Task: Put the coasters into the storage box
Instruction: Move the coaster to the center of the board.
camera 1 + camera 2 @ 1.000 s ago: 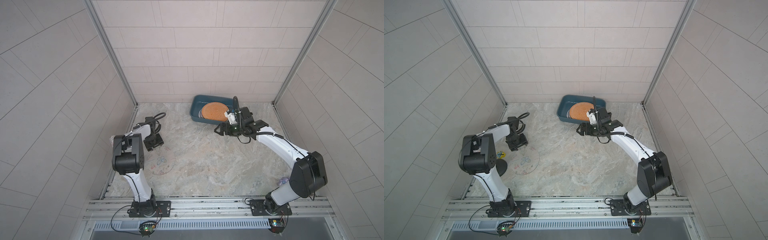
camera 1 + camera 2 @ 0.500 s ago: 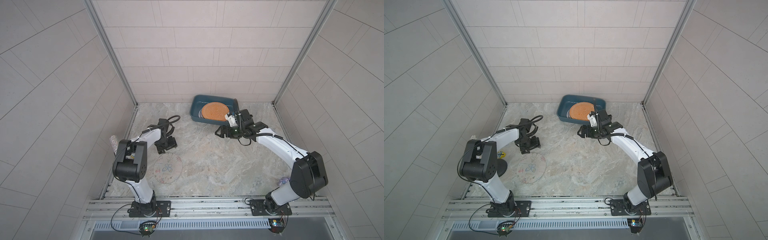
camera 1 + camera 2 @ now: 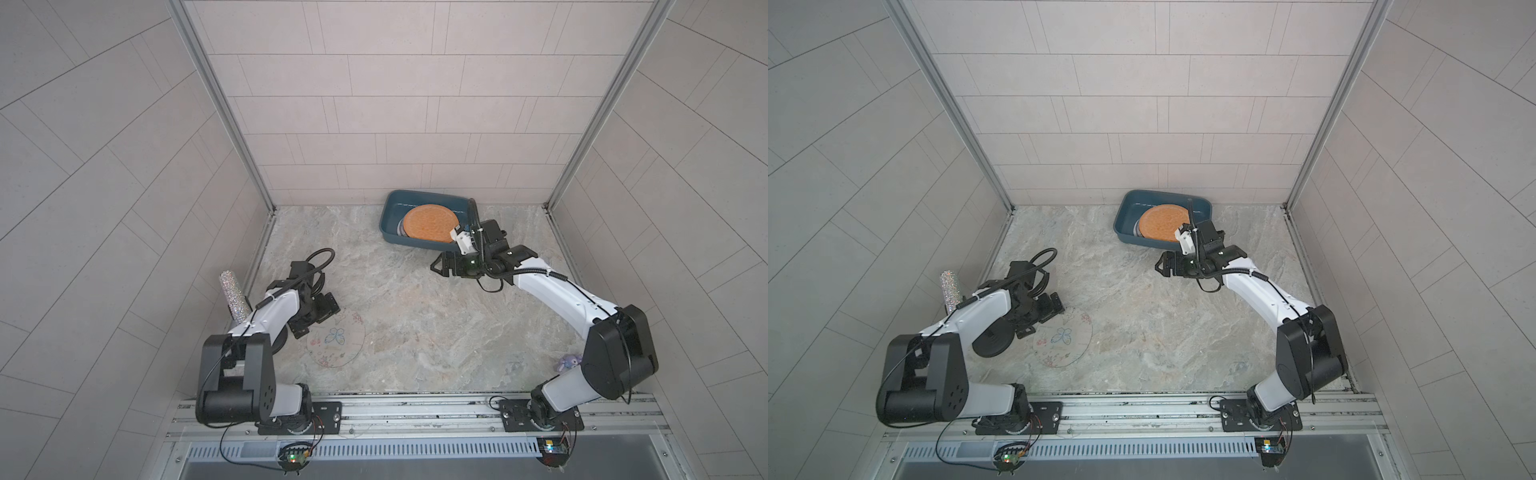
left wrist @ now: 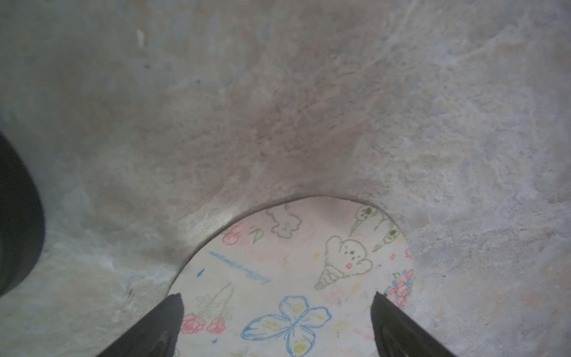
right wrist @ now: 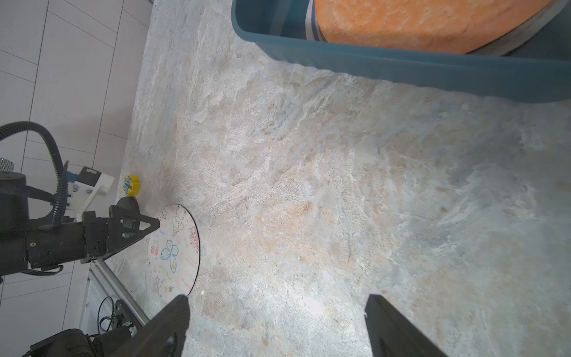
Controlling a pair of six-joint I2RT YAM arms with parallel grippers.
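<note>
Left wrist view shows my left gripper [image 4: 277, 296] spread wide over the butterfly coaster [image 4: 293, 272], which lies flat on the table [image 4: 278, 108]. It looks thin, stiff and light, so I'd pinch its rim. My right gripper [image 5: 276, 298] gapes empty near the storage box [image 3: 387, 226], well apart from that coaster.

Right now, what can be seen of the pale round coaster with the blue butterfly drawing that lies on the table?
The pale round butterfly coaster is a thin flat disc, cream-white, printed with a blue butterfly, pink flowers and an ice-cream figure. It lies flat on the marbled tabletop. The left gripper hangs over one edge, jaws wide apart; whether it touches cannot be told.
</note>
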